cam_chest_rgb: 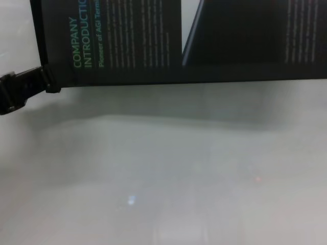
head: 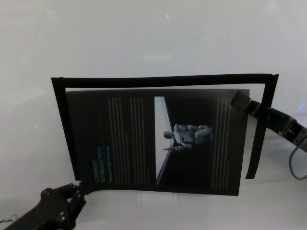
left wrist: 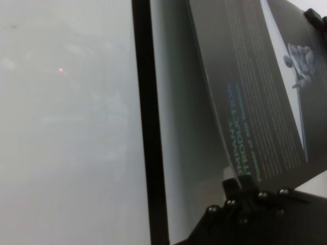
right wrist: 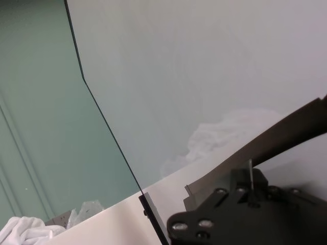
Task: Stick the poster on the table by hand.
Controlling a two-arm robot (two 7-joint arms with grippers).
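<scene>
Two pincers carry the poster (head: 158, 139) over the pale tabletop (head: 144, 38), the black "COMPANY INTRODUCTION" sheet sitting inside a three-sided outline of black tape (head: 163, 80) that marks the tabletop. The left pincer (head: 76, 188) pinches the poster's corner at 7 o'clock in the head view; the right pincer (head: 240, 100) grips the opposite corner at 2 o'clock. The chest view shows a shadow beneath the near edge, so the sheet appears lifted there rather than lying flat. The step in hand looks like positioning: the poster hangs slightly skewed against the outline. The next move likely calls for squaring its edges to the tape, lowering it evenly, then pressing it flat.
</scene>
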